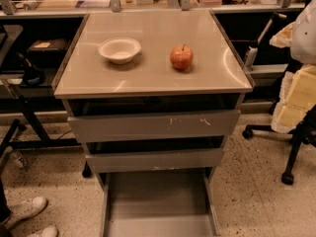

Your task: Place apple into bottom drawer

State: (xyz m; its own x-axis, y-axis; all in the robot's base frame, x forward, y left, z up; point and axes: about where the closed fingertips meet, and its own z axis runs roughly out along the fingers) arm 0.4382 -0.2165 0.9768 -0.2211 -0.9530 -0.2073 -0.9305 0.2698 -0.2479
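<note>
The apple [181, 57], small, round and red-orange with a short dark stem, stands on the cabinet top [153, 78], right of centre. The bottom drawer [157, 201] is pulled out wide toward me; its flat grey floor is bare. Above it, two shallower grey drawers with scuffed fronts stand slightly open. The gripper is in view at the right edge.
A white bowl [119, 50] sits on the cabinet top, left of the apple. An office chair base [289, 147] stands on the speckled floor at the right. White shoes [29, 216] show at the lower left. Black table legs [29, 117] stand at the left.
</note>
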